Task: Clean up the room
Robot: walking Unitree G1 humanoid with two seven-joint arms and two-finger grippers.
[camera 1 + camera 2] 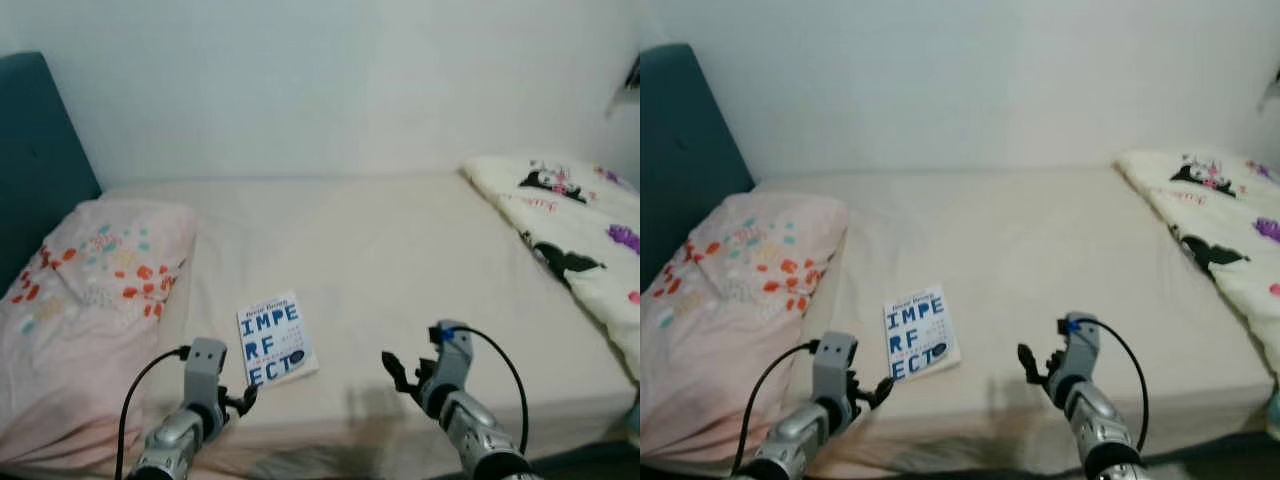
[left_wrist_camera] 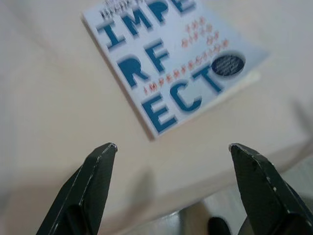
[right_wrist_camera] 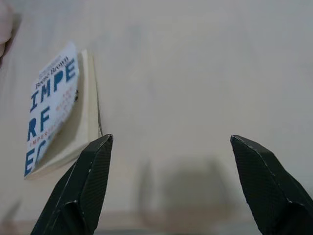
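On the bed (image 1: pixel 400 260), near its front edge and just beside the flowered pillow (image 1: pixel 90 290), lies the book (image 1: pixel 274 341) we take to be the thing to tidy away. It lies flat, cover up, its long side running from the front edge toward the wall with a slight tilt. Our left gripper (image 1: pixel 240 400) hovers just in front of the book's near corner, fingers spread wide and holding nothing; in the left wrist view the book sits straight ahead of the two fingertips (image 2: pixel 105 152). Our right gripper (image 1: pixel 400 375) is also spread and empty, well up over the bare sheet, well to the right of the book; from its wrist camera we see the book's page edge off to one side. So we judge the left arm the nearer one, with the book lying forward and slightly right of it. The cover reads in big blue letters "IMPE / RF / ECT", with smaller red lettering that looks like "THE GIFTS OF IMPERFECTION"; the small line above the title reads "Brené Brown". A patterned blanket (image 1: pixel 575 230) lies at the right.
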